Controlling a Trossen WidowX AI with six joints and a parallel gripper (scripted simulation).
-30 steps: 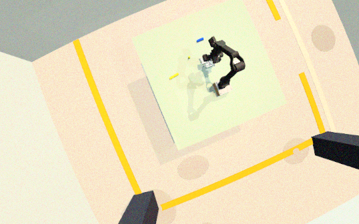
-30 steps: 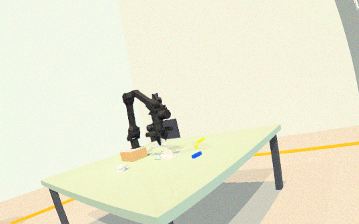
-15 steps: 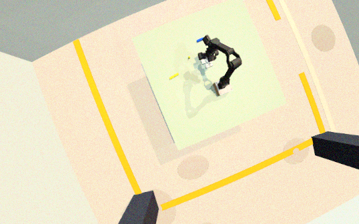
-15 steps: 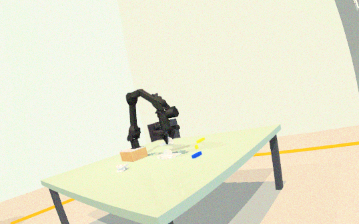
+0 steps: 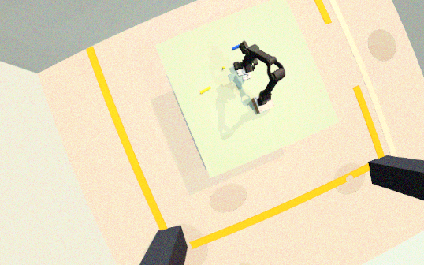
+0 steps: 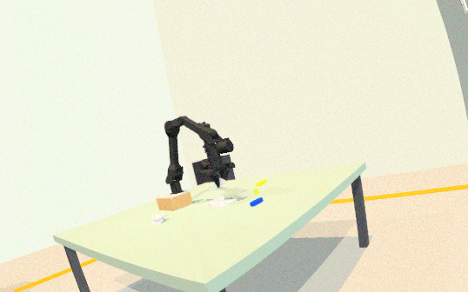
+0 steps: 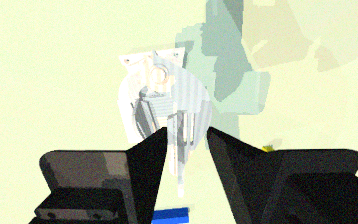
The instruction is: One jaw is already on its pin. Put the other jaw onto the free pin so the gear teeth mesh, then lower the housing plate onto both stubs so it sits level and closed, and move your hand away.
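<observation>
My gripper point(image 5: 244, 69) point(image 6: 218, 185) point(image 7: 187, 131) is shut on a pale jaw point(image 7: 192, 95) with a ridged, rounded body and a narrow tip pointing down the wrist view. The held jaw is above the white base point(image 6: 223, 205) point(image 7: 130, 59); in the exterior view a gap shows between them. The other jaw, the pins and the meshing of the teeth cannot be told apart clearly, as the held jaw covers much of the base. A small white part point(image 6: 158, 219), possibly the housing plate, lies apart on the table near the arm's mount.
A blue block point(image 5: 236, 47) point(image 6: 257, 202) point(image 7: 170, 216) lies near the base. A yellow bar point(image 5: 205, 90) point(image 6: 261, 183) and a tiny yellow-green piece point(image 5: 223, 69) point(image 6: 256, 191) point(image 7: 268, 148) lie farther off. The arm stands on an orange-brown box point(image 6: 174, 202) on the pale green table point(image 5: 292, 114) point(image 6: 183, 252).
</observation>
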